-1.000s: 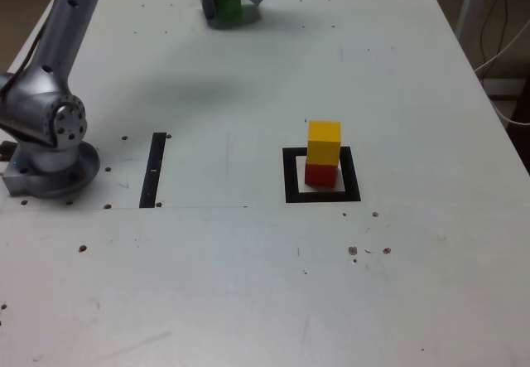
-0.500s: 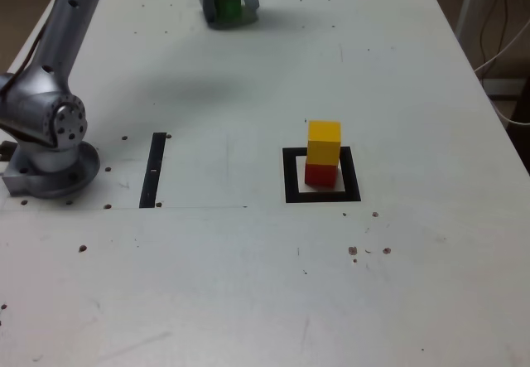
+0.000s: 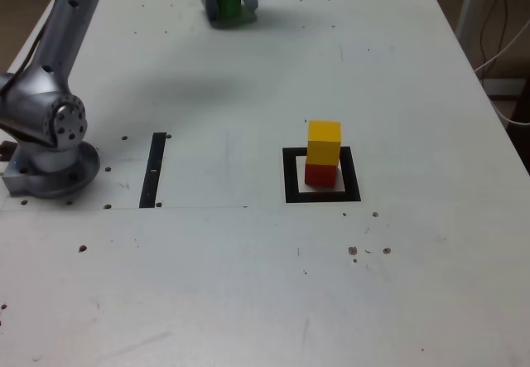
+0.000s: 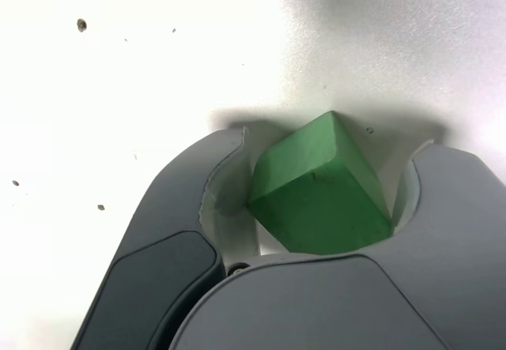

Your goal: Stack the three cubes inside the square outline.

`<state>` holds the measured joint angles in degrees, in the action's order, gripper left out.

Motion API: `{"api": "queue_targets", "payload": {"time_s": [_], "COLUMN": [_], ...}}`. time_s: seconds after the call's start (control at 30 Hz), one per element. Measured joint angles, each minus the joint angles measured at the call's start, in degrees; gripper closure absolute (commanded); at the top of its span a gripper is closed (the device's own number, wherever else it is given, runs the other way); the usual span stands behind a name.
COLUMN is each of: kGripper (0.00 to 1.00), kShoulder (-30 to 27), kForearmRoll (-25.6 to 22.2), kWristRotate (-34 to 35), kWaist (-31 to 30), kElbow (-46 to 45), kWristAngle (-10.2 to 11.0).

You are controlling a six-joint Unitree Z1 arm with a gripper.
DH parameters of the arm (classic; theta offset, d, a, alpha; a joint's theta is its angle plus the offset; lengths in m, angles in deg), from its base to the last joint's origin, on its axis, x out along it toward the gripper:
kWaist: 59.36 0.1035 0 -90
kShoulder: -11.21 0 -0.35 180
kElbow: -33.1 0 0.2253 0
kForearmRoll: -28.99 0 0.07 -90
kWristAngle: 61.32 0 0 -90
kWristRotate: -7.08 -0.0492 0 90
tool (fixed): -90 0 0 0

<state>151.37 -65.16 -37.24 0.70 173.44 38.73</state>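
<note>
The green cube (image 3: 228,2) rests on the table at the far edge, between the jaws of my gripper (image 3: 228,12). The wrist view shows the green cube (image 4: 320,188) turned corner-on inside the gripper (image 4: 332,138); one jaw is against it and a narrow gap remains at the other. The jaws stand partly closed around it and the cube still sits on the table. Near the middle of the table the yellow cube (image 3: 324,141) sits on top of the red cube (image 3: 321,175), inside the square outline (image 3: 290,176).
The arm's grey base (image 3: 50,135) stands at the exterior view's left, its link reaching to the far edge. A straight black strip (image 3: 154,170) lies beside the base. The table's right edge (image 3: 484,94) has cables beyond it.
The jaws have narrowed around the green cube over the last second. The arm, the cube and the yellow-on-red stack have stayed in place.
</note>
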Motion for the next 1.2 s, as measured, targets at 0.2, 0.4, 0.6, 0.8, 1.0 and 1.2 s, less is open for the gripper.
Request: {"api": "queue_targets", "payload": {"time_s": [0.2,0.4,0.6,0.8,1.0,1.2], "kGripper": [0.59,0.62,0.63,0.63,0.63,0.63], "kShoulder": [0.0,-0.83,-4.65,-9.49,-16.79,-25.63], "kForearmRoll": [-0.11,-1.49,-2.18,-2.18,-1.49,1.31], "kWristRotate": [0.05,-0.54,-1.89,-2.21,-2.26,-2.25], "kWaist": [0.0,-0.61,-2.52,-5.49,-10.9,-19.14], "kElbow": [0.06,-0.57,-1.61,-5.49,-11.96,-23.25], "kWristAngle": [-0.02,-0.46,-1.54,-2.22,-2.51,-3.12]}}
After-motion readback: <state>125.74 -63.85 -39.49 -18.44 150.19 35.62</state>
